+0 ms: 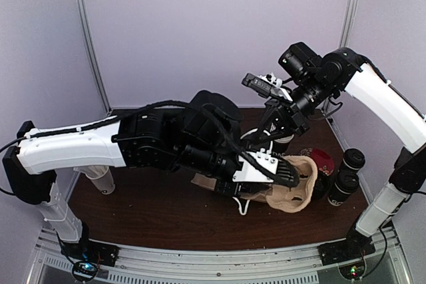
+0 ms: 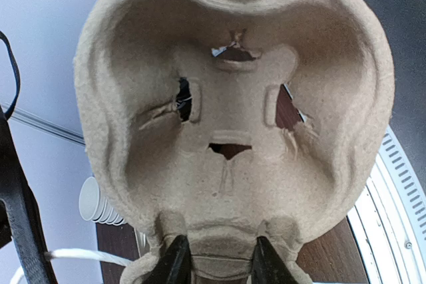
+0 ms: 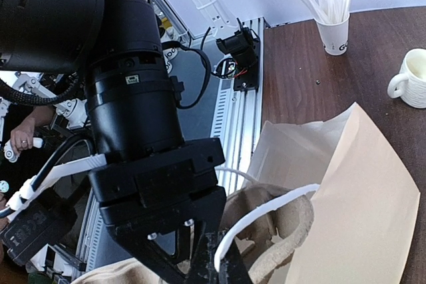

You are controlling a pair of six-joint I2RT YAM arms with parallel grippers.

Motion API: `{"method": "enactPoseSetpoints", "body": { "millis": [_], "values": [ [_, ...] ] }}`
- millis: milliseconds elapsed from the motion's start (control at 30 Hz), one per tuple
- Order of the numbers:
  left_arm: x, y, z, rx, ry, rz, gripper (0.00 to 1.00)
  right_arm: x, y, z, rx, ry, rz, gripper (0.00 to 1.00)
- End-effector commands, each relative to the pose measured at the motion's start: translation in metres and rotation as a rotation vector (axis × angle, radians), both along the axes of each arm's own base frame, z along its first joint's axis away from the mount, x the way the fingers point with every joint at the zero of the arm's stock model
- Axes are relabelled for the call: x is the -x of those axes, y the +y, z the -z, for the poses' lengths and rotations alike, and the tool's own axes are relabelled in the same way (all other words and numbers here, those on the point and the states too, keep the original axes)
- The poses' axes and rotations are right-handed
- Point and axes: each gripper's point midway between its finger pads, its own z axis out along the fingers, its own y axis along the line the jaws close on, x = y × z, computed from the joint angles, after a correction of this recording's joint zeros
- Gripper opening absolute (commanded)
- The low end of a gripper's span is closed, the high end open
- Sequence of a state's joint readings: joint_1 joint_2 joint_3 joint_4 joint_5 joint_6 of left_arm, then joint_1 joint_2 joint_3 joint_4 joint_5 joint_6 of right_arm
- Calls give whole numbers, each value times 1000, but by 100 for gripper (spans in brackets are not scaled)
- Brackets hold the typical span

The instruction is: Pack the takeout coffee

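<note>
Two black lidded coffee cups (image 1: 353, 159) (image 1: 343, 189) stand at the table's right edge, apart from both grippers. My left gripper (image 1: 287, 176) is shut on the middle of a tan pulp cup carrier (image 1: 298, 191), holding it tilted beside the cups. In the left wrist view the carrier (image 2: 233, 98) fills the frame, its narrow middle pinched between my black fingers (image 2: 176, 264). My right gripper (image 3: 223, 267) is shut on the white handle (image 3: 266, 214) of a tan paper bag (image 3: 363, 197). The bag (image 1: 212, 183) lies mostly hidden under the left arm.
A white mug (image 3: 413, 78) and a white cup of white sticks (image 3: 333, 31) stand on the brown table (image 1: 153, 207). A stack of white cups (image 1: 100, 179) is behind the carrier. A red-topped item (image 1: 322, 159) sits by the black cups. The left arm (image 3: 133, 111) crowds the right wrist view.
</note>
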State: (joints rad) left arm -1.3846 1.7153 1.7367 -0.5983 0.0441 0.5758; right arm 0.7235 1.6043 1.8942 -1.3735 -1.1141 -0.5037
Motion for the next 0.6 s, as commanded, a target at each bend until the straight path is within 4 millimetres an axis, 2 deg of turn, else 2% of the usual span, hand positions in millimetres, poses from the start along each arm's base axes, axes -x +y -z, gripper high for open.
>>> {"method": "enactPoseSetpoints", "body": {
  "millis": [0, 200, 400, 567],
  "values": [
    [-3, 16, -6, 14, 3, -36, 30, 2, -2, -10, -18, -56, 12, 0],
    [-1, 25, 1, -3, 13, -44, 31, -12, 0, -16, -19, -92, 52, 0],
    [2, 31, -1, -1, -5, -52, 31, -33, 0, -18, -10, -121, 129, 0],
    [5, 33, -2, -2, -24, -49, 31, -32, -1, -25, -28, -118, 130, 0]
  ]
}}
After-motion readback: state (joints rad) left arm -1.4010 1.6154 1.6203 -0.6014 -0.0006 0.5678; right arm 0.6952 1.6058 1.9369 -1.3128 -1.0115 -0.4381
